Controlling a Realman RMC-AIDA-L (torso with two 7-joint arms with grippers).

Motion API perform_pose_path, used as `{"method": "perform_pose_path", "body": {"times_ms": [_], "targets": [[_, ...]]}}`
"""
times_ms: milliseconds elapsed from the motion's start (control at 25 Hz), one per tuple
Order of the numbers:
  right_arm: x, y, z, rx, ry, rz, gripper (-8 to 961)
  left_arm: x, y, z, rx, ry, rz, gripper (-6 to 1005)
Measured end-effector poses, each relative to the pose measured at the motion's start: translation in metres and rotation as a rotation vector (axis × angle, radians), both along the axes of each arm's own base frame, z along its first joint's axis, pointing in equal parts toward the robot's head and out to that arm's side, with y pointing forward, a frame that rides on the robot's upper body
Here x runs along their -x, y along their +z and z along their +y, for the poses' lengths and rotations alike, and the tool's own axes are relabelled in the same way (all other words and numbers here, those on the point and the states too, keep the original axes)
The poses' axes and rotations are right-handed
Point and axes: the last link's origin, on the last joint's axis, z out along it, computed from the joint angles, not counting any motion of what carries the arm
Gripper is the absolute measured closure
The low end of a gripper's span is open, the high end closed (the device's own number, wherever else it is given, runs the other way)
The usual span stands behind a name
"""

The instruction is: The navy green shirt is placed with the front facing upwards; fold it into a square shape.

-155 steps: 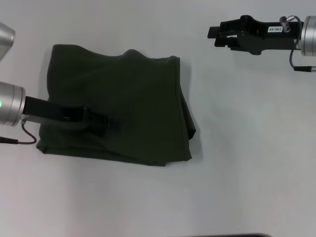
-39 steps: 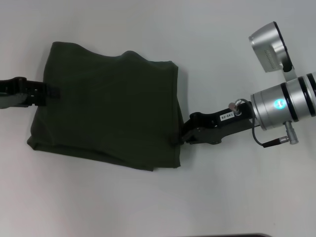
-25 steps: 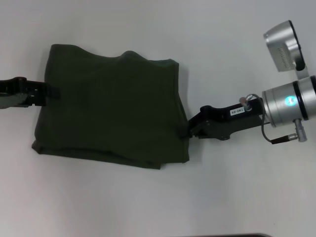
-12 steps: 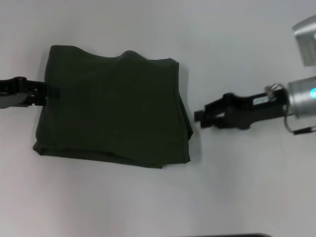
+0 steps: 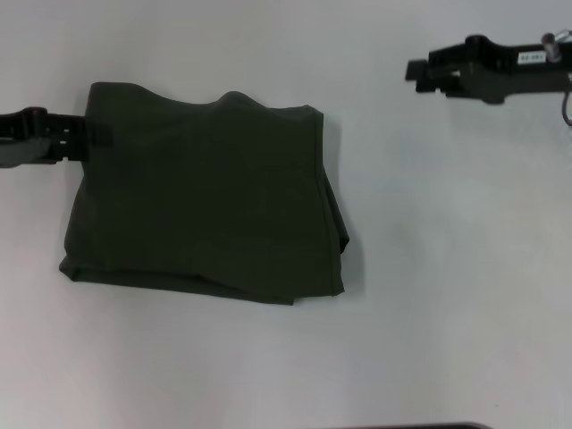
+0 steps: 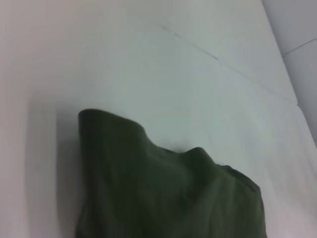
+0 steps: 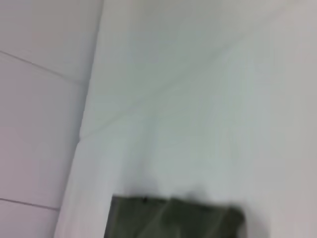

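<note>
The navy green shirt (image 5: 201,192) lies folded into a rough square, left of the table's middle, with its plain green side up and no lettering showing. Its far edge is wavy, and layered folds show along its right and near edges. My left gripper (image 5: 92,136) reaches in from the left and sits at the shirt's far-left corner. My right gripper (image 5: 416,69) hovers over bare table at the far right, well away from the cloth. The left wrist view shows the shirt's (image 6: 168,193) humped far edge. In the right wrist view the shirt (image 7: 173,218) is a dark strip.
The white table (image 5: 429,268) surrounds the shirt on all sides. A dark strip (image 5: 402,426) marks its near edge. Seams between pale wall panels (image 7: 44,69) show beyond the table in the wrist views.
My right gripper has left the shirt's right edge and drawn back up to the far right. My left gripper has slid along the left edge toward the far corner. The shirt lies still.
</note>
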Motion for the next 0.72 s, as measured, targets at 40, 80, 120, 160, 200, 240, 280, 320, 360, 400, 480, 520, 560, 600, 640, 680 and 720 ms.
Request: {"method": "perform_pose_path", "body": {"times_ms": [40, 80, 120, 160, 200, 240, 280, 320, 360, 400, 480, 520, 560, 600, 640, 680, 720], "targets": [[0.003, -0.001, 0.004, -0.024, 0.029, -0.010, 650, -0.003, 0.000, 0.003, -0.001, -0.009, 0.000, 392], [0.007, -0.002, 0.008, -0.049, 0.058, -0.014, 641, -0.005, 0.000, 0.005, -0.002, -0.015, 0.000, 392], [0.010, -0.004, 0.011, -0.079, 0.081, -0.013, 633, -0.008, -0.001, 0.007, -0.004, -0.023, 0.001, 392], [0.013, -0.004, 0.014, -0.102, 0.103, -0.011, 624, -0.012, -0.001, 0.011, -0.010, -0.032, 0.004, 392], [0.016, -0.005, 0.017, -0.127, 0.123, -0.011, 615, -0.015, -0.001, 0.016, -0.019, -0.042, 0.009, 392], [0.019, -0.005, 0.020, -0.146, 0.140, -0.013, 607, -0.017, 0.000, 0.019, -0.025, -0.047, 0.013, 392], [0.022, -0.004, 0.023, -0.160, 0.149, -0.015, 598, -0.022, 0.000, 0.025, -0.033, -0.059, 0.024, 392], [0.024, -0.004, 0.025, -0.163, 0.156, -0.019, 478, -0.025, 0.001, 0.030, -0.040, -0.070, 0.038, 392], [0.027, -0.004, 0.028, -0.167, 0.158, -0.022, 358, -0.028, 0.000, 0.035, -0.044, -0.082, 0.055, 392], [0.028, -0.004, 0.029, -0.166, 0.155, -0.021, 353, -0.032, 0.000, 0.041, -0.052, -0.093, 0.077, 392], [0.030, -0.005, 0.030, -0.162, 0.148, -0.015, 342, -0.036, -0.002, 0.051, -0.076, -0.100, 0.123, 392], [0.031, -0.008, 0.030, -0.157, 0.146, -0.012, 336, -0.037, -0.003, 0.056, -0.093, -0.099, 0.152, 392], [0.031, -0.009, 0.029, -0.155, 0.145, -0.010, 331, -0.037, -0.004, 0.061, -0.108, -0.096, 0.172, 392], [0.031, -0.011, 0.028, -0.151, 0.144, -0.010, 325, -0.037, -0.006, 0.066, -0.124, -0.093, 0.204, 391], [0.030, -0.012, 0.027, -0.148, 0.142, -0.009, 320, -0.037, -0.008, 0.071, -0.138, -0.089, 0.238, 391], [0.029, -0.013, 0.025, -0.144, 0.140, -0.009, 314, -0.037, -0.011, 0.073, -0.141, -0.086, 0.265, 391], [0.028, -0.014, 0.024, -0.142, 0.137, -0.008, 309, -0.036, -0.014, 0.077, -0.145, -0.080, 0.296, 391]]}}
